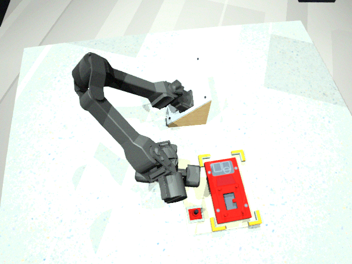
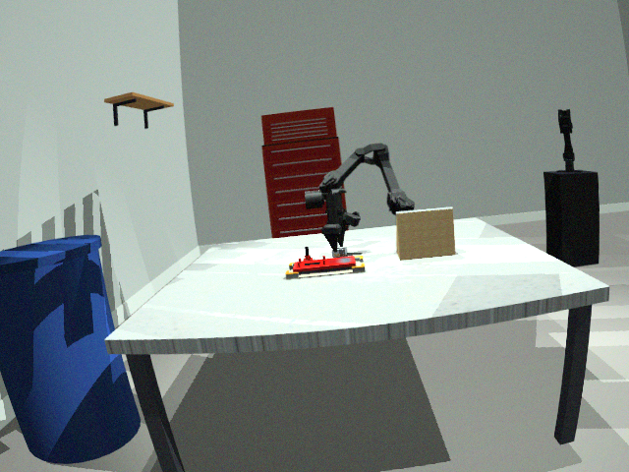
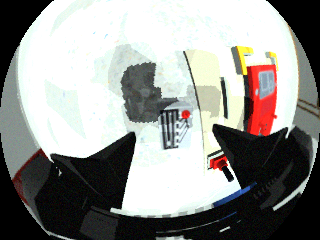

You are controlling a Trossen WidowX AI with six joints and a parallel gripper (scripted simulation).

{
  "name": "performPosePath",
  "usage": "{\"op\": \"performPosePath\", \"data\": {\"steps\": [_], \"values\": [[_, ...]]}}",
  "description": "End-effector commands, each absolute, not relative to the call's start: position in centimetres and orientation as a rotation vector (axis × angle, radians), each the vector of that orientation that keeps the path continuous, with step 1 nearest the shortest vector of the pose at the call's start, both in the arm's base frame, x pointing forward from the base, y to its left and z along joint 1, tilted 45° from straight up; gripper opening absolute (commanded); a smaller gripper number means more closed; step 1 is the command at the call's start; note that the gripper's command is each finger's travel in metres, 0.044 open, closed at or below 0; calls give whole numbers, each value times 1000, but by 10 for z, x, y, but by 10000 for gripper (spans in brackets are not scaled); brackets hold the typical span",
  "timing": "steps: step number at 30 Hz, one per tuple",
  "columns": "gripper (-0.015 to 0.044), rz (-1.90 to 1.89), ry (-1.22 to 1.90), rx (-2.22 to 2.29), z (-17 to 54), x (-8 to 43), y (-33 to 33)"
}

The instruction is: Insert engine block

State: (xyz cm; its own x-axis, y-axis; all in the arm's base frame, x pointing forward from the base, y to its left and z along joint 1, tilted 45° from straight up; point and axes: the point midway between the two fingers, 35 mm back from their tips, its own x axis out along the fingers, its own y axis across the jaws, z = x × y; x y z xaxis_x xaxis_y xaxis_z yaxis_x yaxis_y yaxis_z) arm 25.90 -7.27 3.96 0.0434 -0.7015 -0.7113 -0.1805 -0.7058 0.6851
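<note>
The engine block (image 2: 342, 251) (image 3: 170, 129) is grey with dark slots and a red round cap. It stands on the table beside the car's base board; the arm hides it in the top view. My gripper (image 2: 337, 248) (image 3: 175, 131) is open and empty, pointing down over the block, one finger on either side in the wrist view. Whether the fingers touch it cannot be told. The red car body (image 1: 227, 186) (image 2: 330, 264) (image 3: 270, 105) lies flat between yellow corner brackets. Its opening (image 1: 228, 201) holds no block, and a small red rib juts in from its right side in the top view.
A small red piece with a black upright knob (image 1: 195, 214) (image 3: 218, 162) stands beside the car body. Yellow corner brackets (image 1: 241, 154) (image 3: 242, 60) surround the car. A wooden wedge stand (image 1: 193, 115) (image 2: 426, 233) is behind, near the arm's base.
</note>
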Motion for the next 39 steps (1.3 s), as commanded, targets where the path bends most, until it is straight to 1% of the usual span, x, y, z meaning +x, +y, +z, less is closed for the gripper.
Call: {"op": "performPosePath", "data": {"steps": [1,2,14,21,24,39], "values": [[440,-1705,-888,1903,34,257,-78],[440,-1705,-888,1903,34,257,-79],[125,-1705,-888,1903,34,257,-79],[78,-1705,-888,1903,34,257,-79],[0,-1706,-887,1904,35,257,-77],[0,-1715,-874,1912,63,263,-43]]}}
